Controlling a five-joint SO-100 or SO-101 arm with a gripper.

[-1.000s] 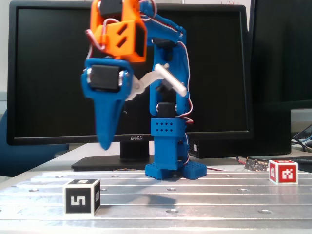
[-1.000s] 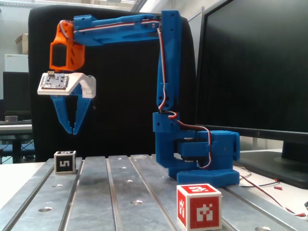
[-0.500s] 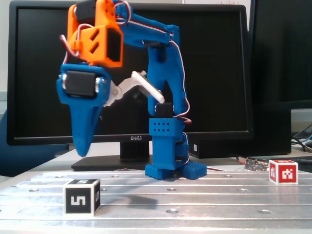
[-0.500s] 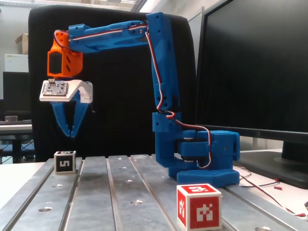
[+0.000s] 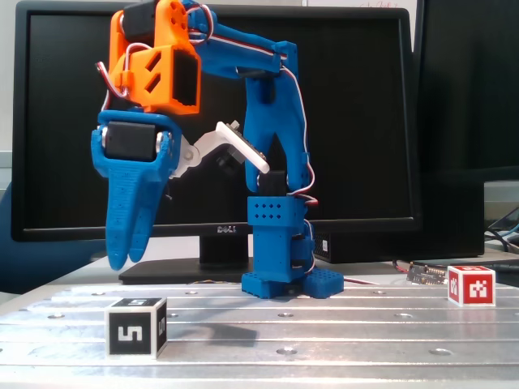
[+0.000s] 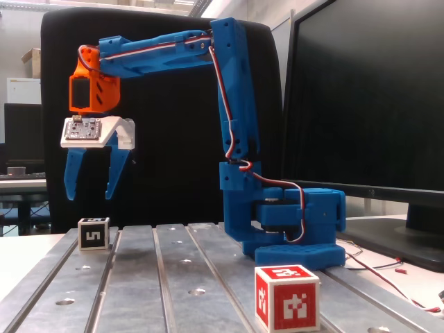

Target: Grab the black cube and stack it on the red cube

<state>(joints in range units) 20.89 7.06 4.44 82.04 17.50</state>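
- Gripper point(image 6: 89, 196): hung in the air, fingers pointing down and spread wide apart, nothing between them. In the other fixed view, gripper point(image 5: 126, 261), the two fingers overlapped almost in line, so the gap was hard to read there.
- Black cube point(image 5: 135, 327): sat on the table point(image 5: 324, 328), near the front left corner in that fixed view. Its "5" marker faced the camera. In the other fixed view, the black cube point(image 6: 93, 233) was at the far left of the slotted surface, below the fingertips and clear of them.
- Gripper-to-cube relation: the fingertips were above the black cube and not touching it in both fixed views.
- Red cube point(image 5: 471, 285): rested on the table at the far right, well apart from the black cube. In the other fixed view, the red cube point(image 6: 287, 297) stood in the foreground, in front of the arm base point(image 6: 298, 232).
- Arm point(image 6: 232, 104): upper link upright, forearm reaching out roughly level toward the black cube's side.
- Monitor point(image 5: 357, 121): stood dark behind the arm.
- Neither cube was stacked; both lay flat on the table.
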